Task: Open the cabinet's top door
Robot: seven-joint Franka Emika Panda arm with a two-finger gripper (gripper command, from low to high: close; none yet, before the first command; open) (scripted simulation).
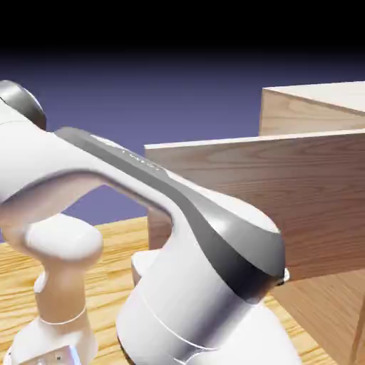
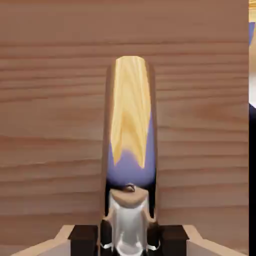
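Across the middle and right of the exterior view, the top door [image 1: 285,199] stands swung out from the cabinet [image 1: 314,107], whose body fills the upper right corner; the white arm [image 1: 178,235] covers the lower left and hides the claw there. At the bottom centre of the hand view the gripper [image 2: 129,235] is clamped shut on the slim handle [image 2: 129,220], with the door's grained wood filling the frame behind it and a tall notch [image 2: 131,115] rising directly above the fingers [image 2: 106,235].
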